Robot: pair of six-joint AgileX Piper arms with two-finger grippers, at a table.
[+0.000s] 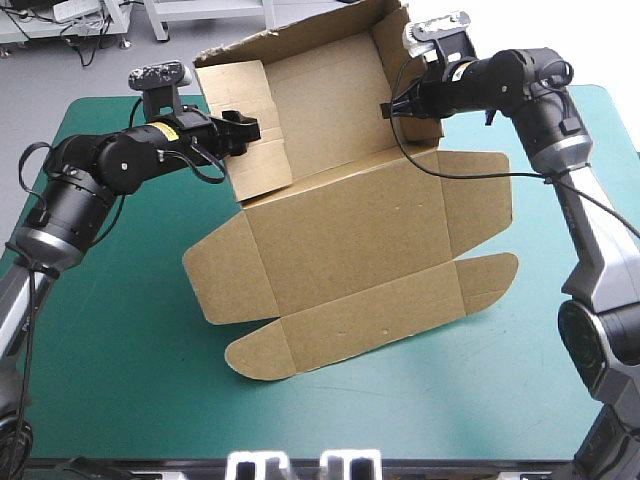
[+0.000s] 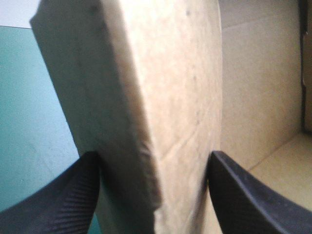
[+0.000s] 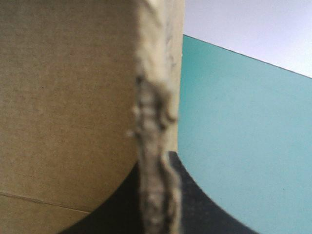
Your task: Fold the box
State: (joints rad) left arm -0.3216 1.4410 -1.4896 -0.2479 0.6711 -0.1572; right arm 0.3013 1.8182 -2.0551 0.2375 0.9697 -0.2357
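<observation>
The brown box [image 1: 350, 250] lies in the middle of the teal-green table, its base and back wall tilted up toward the far edge. Its lid panel and flaps lie flat toward the front. My left gripper [image 1: 245, 133] holds the folded left side wall [image 2: 146, 97], one black finger on each face of the thick board, and is shut on it [image 2: 151, 195]. My right gripper [image 1: 395, 108] pinches the right side wall about midway along its edge. In the right wrist view the ragged board edge [image 3: 156, 122] runs straight between its fingers [image 3: 156, 200], with both of them showing.
Bare teal-green cover [image 1: 120, 330] surrounds the box at the front, left and right. A rounded flap [image 1: 260, 355] reaches toward the front edge, and another flap [image 1: 480, 205] spreads flat to the right.
</observation>
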